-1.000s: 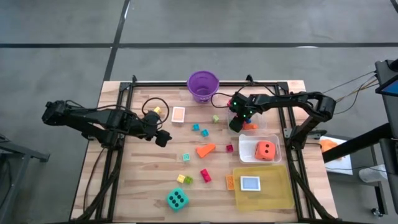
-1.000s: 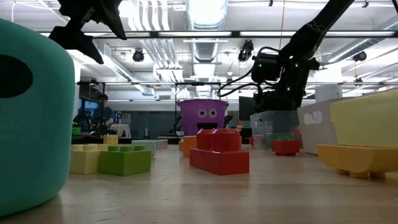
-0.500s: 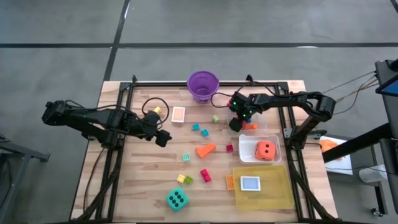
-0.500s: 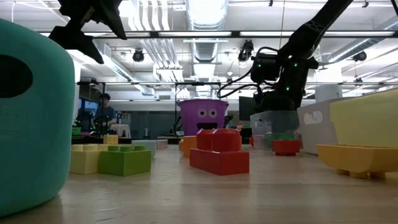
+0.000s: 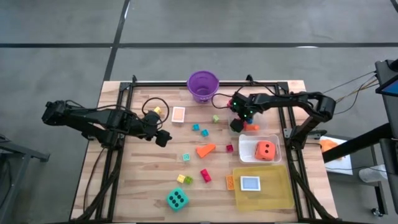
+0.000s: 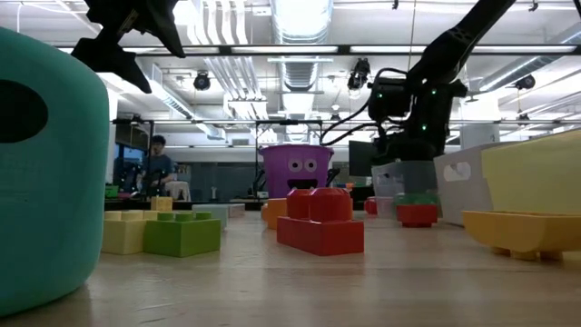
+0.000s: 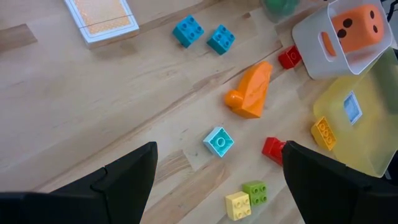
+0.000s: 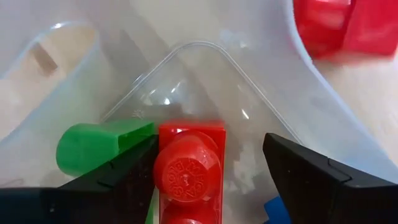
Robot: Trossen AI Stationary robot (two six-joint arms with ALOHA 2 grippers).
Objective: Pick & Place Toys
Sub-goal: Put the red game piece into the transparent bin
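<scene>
The right gripper (image 8: 208, 180) has its jaws parted, and a red block (image 8: 188, 168) lies between them without being pinched; in the right wrist view its long axis runs straight out from the jaws, and a green block (image 8: 102, 144) lies just beside it. Both blocks rest inside a clear tub (image 8: 205, 68). I judge that the red block is released here and the next move is only to lift the jaws straight up, so they do not drag it out again.

In the high view this gripper (image 5: 237, 124) hangs at the right rear of the table (image 5: 143, 180), just beside the tub that holds the orange die (image 5: 265, 149). The left gripper (image 5: 163, 138) hovers over the left middle of the table with its jaws wide apart and nothing between them. From it, the loose toys lie toward the table's centre: the orange wedge (image 7: 252, 93), the blue blocks (image 7: 203, 34) and a small teal piece (image 7: 218, 141). I judge the left arm the nearer one for these.
</scene>
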